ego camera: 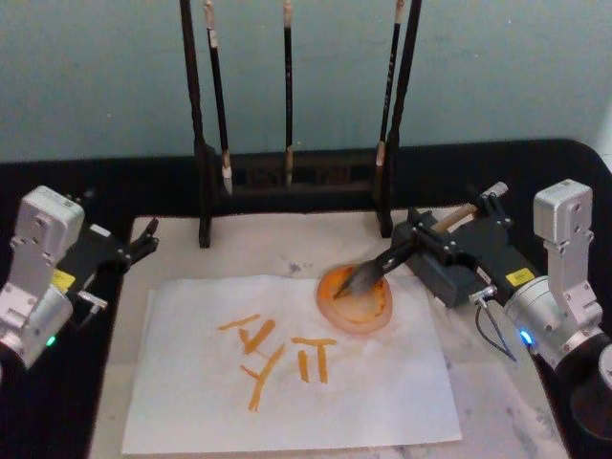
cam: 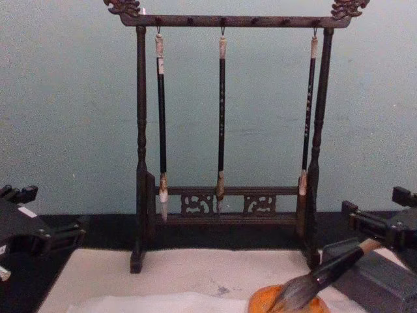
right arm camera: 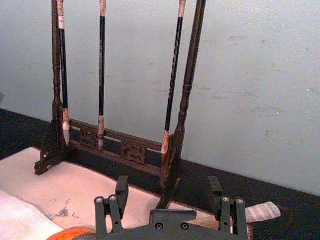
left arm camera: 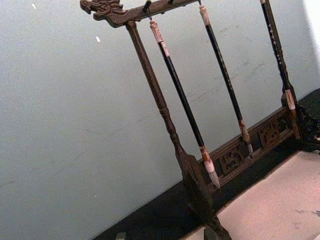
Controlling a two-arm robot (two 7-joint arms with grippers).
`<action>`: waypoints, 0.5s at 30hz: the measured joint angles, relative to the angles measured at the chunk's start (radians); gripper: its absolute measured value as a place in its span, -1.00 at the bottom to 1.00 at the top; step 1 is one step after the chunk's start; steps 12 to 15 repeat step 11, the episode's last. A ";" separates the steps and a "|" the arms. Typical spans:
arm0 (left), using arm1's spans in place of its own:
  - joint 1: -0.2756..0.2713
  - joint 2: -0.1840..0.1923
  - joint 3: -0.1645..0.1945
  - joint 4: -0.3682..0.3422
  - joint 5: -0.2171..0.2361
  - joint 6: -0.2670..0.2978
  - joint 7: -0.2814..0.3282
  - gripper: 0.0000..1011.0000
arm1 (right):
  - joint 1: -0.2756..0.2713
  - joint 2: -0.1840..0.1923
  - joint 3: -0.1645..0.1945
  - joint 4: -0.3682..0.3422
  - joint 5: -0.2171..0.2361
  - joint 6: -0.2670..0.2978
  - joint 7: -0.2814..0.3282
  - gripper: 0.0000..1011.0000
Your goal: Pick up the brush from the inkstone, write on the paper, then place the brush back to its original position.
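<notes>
Brush [ego camera: 368, 276] tilted, bristles resting on orange inkstone [ego camera: 355, 301] at paper's [ego camera: 287, 373] far right corner; handle between right gripper's [ego camera: 413, 242] jaws, which are open, not clamping it. Orange strokes across paper. Left gripper [ego camera: 143, 241] parked far left, jaws apart.

The paper [ego camera: 287, 382] is seen as thin, matt and slightly wavy, marked with orange strokes. A duller, felt-like cream mat [ego camera: 497, 392] with a rough look is laid beneath it. The brush [cam: 319, 277] is shown with a soft grey-black hair tuft and a smooth pale handle. The rack [cam: 140, 156] looks to be dark carved wood, faintly glossy.
</notes>
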 joint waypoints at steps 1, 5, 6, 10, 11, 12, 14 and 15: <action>0.000 0.000 0.000 0.000 0.000 0.000 0.000 1.00 | 0.000 0.000 0.000 0.000 0.000 0.000 0.000 0.98; 0.000 0.000 0.000 0.000 0.000 0.000 0.000 1.00 | 0.000 0.000 0.000 0.000 0.000 0.000 0.000 0.98; 0.000 0.000 0.000 0.000 0.000 0.000 0.000 1.00 | 0.000 0.000 0.000 0.000 0.000 0.000 0.000 0.98; 0.000 0.000 0.000 0.000 0.000 0.000 0.000 1.00 | 0.000 0.000 0.000 0.000 0.000 0.000 0.000 0.98; 0.000 0.000 0.000 0.000 0.000 0.000 0.000 1.00 | 0.000 0.000 0.000 0.000 0.000 0.000 0.000 0.98; 0.000 0.000 0.000 0.000 0.000 0.000 0.000 1.00 | 0.000 0.000 0.000 0.000 0.000 0.000 0.000 0.98; 0.000 0.000 0.000 0.000 0.000 0.000 0.000 1.00 | 0.000 0.000 0.000 0.000 0.000 0.000 0.000 0.98; 0.000 0.000 0.000 0.000 0.000 0.000 0.000 1.00 | 0.000 0.000 0.000 0.000 0.000 0.000 0.000 0.98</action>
